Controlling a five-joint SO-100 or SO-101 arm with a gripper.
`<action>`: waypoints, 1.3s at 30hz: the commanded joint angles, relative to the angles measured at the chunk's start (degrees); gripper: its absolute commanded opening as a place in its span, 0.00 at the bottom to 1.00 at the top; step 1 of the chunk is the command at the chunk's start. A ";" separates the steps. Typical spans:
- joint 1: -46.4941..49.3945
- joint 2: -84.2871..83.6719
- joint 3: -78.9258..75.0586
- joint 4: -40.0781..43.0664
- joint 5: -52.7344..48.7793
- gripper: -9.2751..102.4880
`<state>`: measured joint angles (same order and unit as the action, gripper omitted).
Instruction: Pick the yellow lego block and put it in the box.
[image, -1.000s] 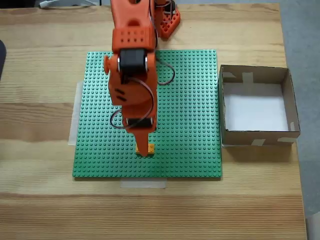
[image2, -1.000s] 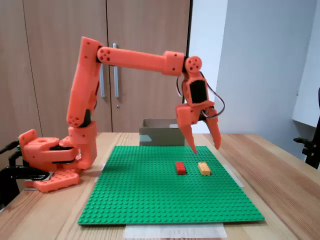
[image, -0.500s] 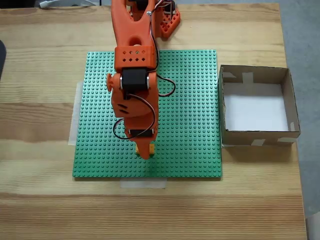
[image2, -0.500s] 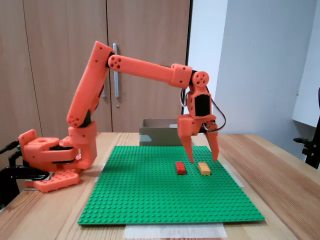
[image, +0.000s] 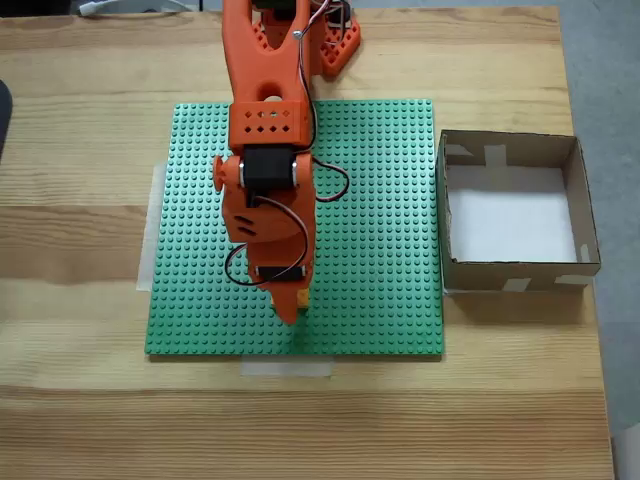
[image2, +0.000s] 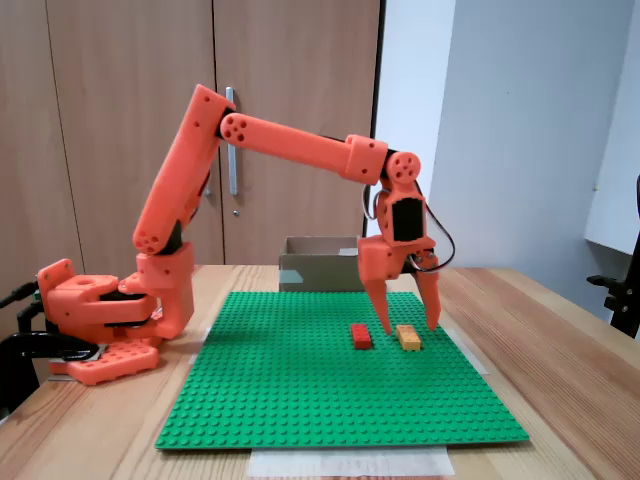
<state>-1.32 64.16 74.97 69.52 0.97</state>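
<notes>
The yellow lego block (image2: 408, 339) lies on the green baseplate (image2: 300, 400), right of a red brick (image2: 361, 336) in the side fixed view. My orange gripper (image2: 410, 326) is open and hangs low over the yellow block, one finger on each side, tips just above the plate. From above, the arm covers both bricks; only a yellow sliver (image: 303, 297) shows beside the gripper (image: 288, 310). The box (image: 510, 282), brown cardboard with a white floor, stands open to the right of the plate, and its wall (image2: 318, 272) shows behind the arm.
The baseplate (image: 380, 220) is taped to a wooden table. The arm's base (image2: 100, 310) sits at the plate's far edge in the view from above. Cupboard doors stand behind the table. The box touches the plate's right edge.
The open gripper has dropped a little until it straddles the yellow block. The bricks and the box have stayed put.
</notes>
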 joint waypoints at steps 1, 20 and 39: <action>0.26 0.18 -2.20 -0.70 -0.62 0.31; 0.44 -0.97 -2.20 -1.58 -1.23 0.28; 0.44 -0.97 -2.90 -0.97 -2.55 0.18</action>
<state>-1.14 62.93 74.53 68.29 -1.05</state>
